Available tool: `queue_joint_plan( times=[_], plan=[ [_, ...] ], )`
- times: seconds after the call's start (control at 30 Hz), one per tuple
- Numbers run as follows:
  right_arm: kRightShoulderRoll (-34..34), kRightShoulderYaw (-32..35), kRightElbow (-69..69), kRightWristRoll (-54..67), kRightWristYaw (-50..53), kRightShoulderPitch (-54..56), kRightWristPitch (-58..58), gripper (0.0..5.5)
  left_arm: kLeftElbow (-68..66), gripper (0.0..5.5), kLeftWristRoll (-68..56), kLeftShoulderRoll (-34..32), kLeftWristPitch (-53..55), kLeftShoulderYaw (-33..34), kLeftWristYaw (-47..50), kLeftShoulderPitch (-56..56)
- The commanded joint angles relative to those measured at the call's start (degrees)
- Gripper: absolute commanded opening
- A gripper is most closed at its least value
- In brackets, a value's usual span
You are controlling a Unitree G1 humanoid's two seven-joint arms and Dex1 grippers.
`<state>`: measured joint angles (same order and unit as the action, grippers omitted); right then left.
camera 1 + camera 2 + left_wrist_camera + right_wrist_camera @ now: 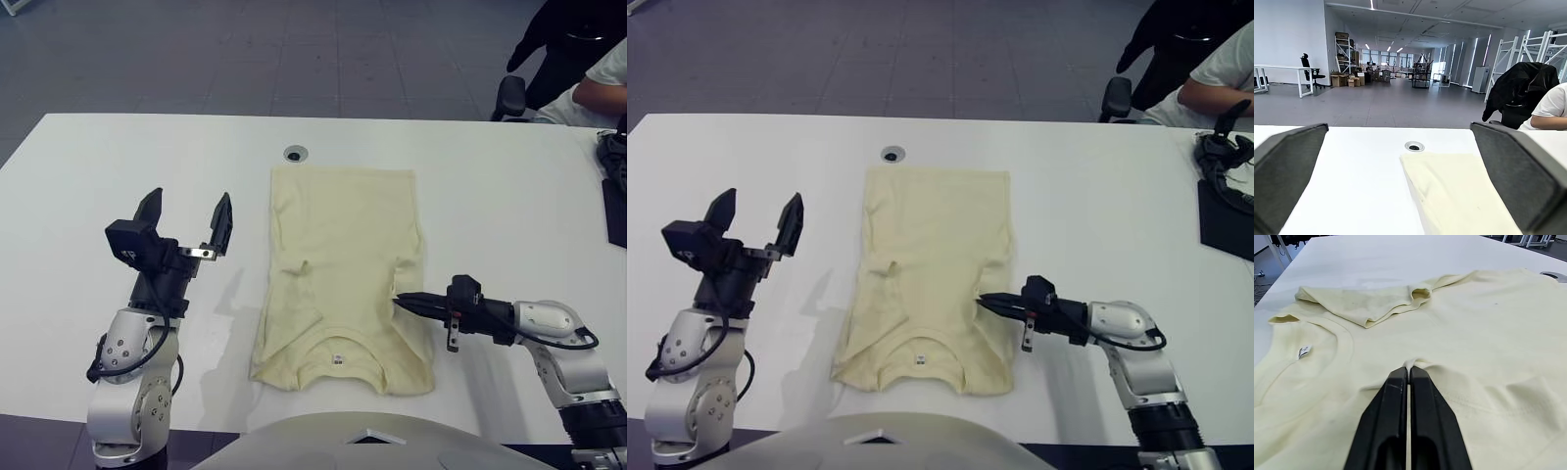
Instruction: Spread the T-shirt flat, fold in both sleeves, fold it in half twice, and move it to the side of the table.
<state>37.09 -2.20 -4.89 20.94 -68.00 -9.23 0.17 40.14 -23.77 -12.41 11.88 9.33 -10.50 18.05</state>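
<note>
Pinches T-shirt (338,245) sleeve fold in tightly closed right claw (400,301). Holds left claw (186,223) wide open, empty, raised beside T-shirt, apart from it.

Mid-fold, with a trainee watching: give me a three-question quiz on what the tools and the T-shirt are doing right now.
1. True or false: the left tool is shut on the T-shirt.
2. Where does the right tool grip the shirt? A) the far hem; B) the folded-in sleeve on the robot's right; C) the neck label.
3. Fill in: the end of the shirt nearest the robot is the ____.

Key: 1. False. It is open and raised beside the shirt. 2. B. 3. collar.
</note>
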Motion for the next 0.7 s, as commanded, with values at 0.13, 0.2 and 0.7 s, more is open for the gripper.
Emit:
queue_joint_plan(
  times=[0.13,0.2,0.7],
  plan=[
    [0.6,1.5,-1.1,2.4,-1.4,-1.2,-1.6,1.07,-0.4,5.40,1.6,-1.0,0.1,0.1,-0.7,0.5],
    [0.8,2.9,-1.6,3.6,-1.2,-1.5,-1.5,1.40,-0.3,5.40,2.1,-1.6,-0.1,0.4,-1.3,0.4],
    [4.6,16.1,7.1,-25.1,12.5,-5.4,-55.5,3.88,-16.2,5.40,55.3,-36.0,-48.0,-1.7,-10.6,16.1]
  ],
)
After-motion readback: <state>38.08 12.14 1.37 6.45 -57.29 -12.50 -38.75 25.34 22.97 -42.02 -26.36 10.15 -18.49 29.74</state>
